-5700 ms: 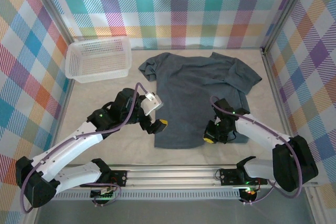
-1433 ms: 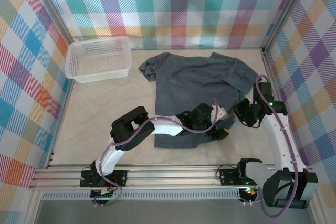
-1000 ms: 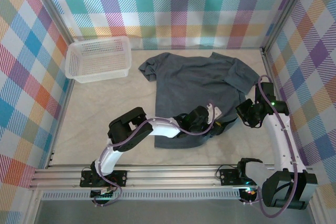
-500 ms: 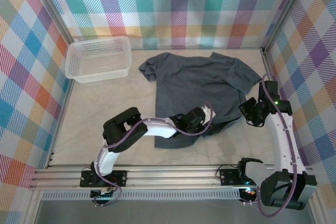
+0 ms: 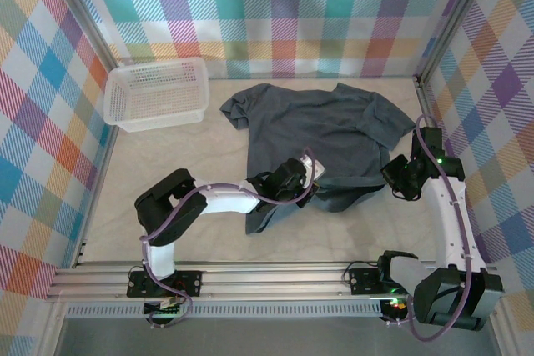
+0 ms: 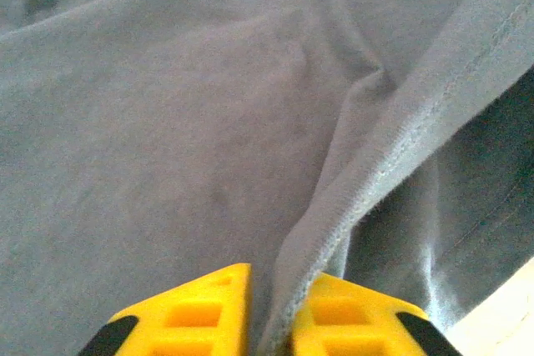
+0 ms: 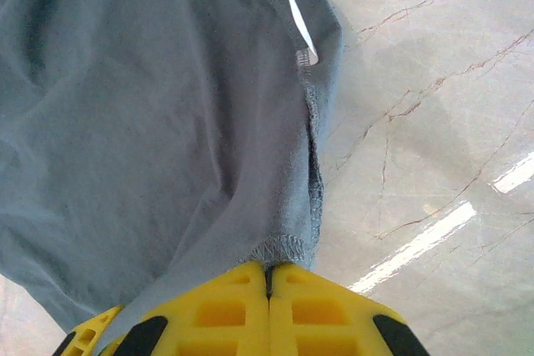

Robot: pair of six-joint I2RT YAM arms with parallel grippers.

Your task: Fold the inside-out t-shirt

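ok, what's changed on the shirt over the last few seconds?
Left hand crossed to the lower right hem of the dark blue-grey cloth t-shirt, closed on it and dragged it back left, bunching the bottom edge. Right hand swung out right, shut on the hem corner. White plastic lattice basket and the shirt's upper half unchanged.

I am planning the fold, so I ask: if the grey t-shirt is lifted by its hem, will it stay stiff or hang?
Probably floppy: the t-shirt lies in wrinkles, and its hem bends into a ridge at the left pincer. It seems thin and light: the right pincer holds a corner with jaws together. Pushed, it would likely bunch, not slide.
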